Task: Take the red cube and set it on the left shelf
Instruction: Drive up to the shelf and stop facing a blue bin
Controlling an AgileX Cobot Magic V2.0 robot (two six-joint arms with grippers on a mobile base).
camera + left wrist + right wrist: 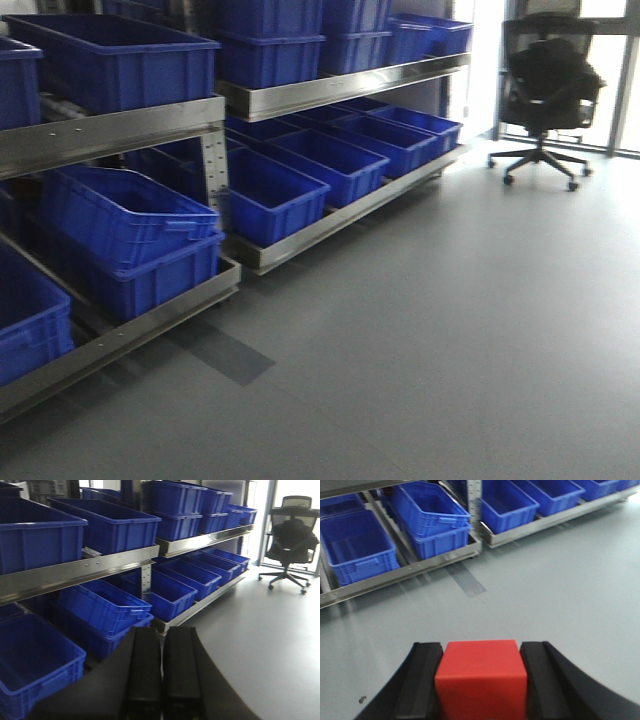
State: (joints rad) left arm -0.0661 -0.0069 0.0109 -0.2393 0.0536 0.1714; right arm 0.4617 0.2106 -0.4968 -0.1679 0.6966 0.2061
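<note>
Red cube (481, 680) sits squeezed in the right claw (481, 651), and the left shelf (420, 568) lies ahead, off to its left; the left claw (161, 645) is pinched together, empty.

I can read no text, label, number or sign in any of my views. The blue crates (130, 240) on the left shelf (110, 130) show only plain ribbed walls, its steel rails carry no marking, and the red cube (481, 680) shows a bare face.
</note>
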